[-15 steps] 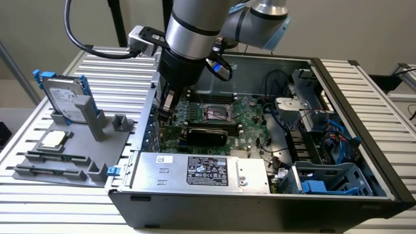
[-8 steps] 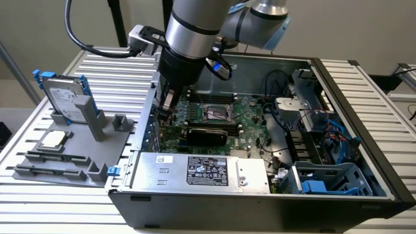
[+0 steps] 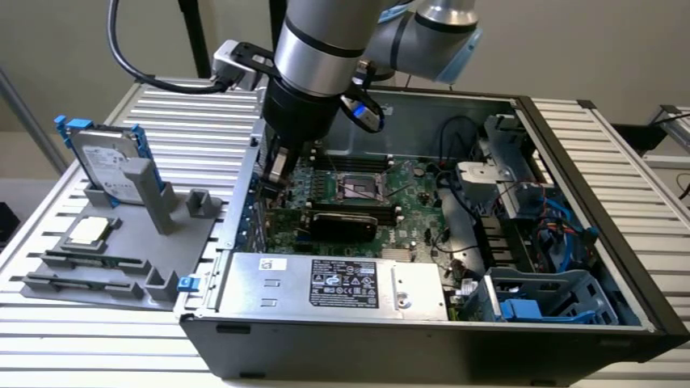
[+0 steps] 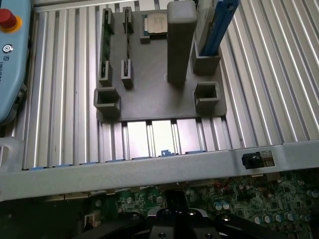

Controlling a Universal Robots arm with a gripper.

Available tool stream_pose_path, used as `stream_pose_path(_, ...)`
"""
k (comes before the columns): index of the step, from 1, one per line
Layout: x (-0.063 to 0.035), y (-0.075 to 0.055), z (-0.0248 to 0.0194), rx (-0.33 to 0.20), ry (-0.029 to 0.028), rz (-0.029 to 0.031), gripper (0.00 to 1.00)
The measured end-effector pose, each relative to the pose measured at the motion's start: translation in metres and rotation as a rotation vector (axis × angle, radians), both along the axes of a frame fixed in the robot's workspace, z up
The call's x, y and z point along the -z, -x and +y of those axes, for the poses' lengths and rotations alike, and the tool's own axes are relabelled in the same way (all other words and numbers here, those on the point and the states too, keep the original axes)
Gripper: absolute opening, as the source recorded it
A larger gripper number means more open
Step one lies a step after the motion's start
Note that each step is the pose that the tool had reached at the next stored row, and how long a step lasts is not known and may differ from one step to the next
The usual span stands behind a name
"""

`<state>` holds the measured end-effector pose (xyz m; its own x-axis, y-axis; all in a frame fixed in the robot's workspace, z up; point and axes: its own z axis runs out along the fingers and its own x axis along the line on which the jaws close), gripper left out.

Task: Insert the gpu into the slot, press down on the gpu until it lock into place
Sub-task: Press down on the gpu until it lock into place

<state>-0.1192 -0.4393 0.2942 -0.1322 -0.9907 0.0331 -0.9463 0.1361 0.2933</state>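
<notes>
Robotics lab, slatted aluminium bench [image 3: 194, 121], opened computer case [image 3: 603, 267]

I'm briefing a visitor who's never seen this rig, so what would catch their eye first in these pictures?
First the arm, reaching down into the open PC case at the board's edge on the exterior view's left. Next the gpu, lying across the green board below the cpu socket. Then the grey parts tray beside the case on the exterior view's left, with a hard drive standing upright in it.

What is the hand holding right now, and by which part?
Nothing, as far as shows: the hand is shut above the motherboard, at the exterior view's left, and the gpu lies on that board, apart from the hand.
</notes>
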Motion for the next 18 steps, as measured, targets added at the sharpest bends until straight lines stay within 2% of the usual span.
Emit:
stream_pose_path(7,-0.0015,0.0,0.0002,0.006,0.0024,0.0068,0.11)
stream_pose_path(18,-0.0001,0.0011,0.0012,0.012,0.006,0.007,0.11)
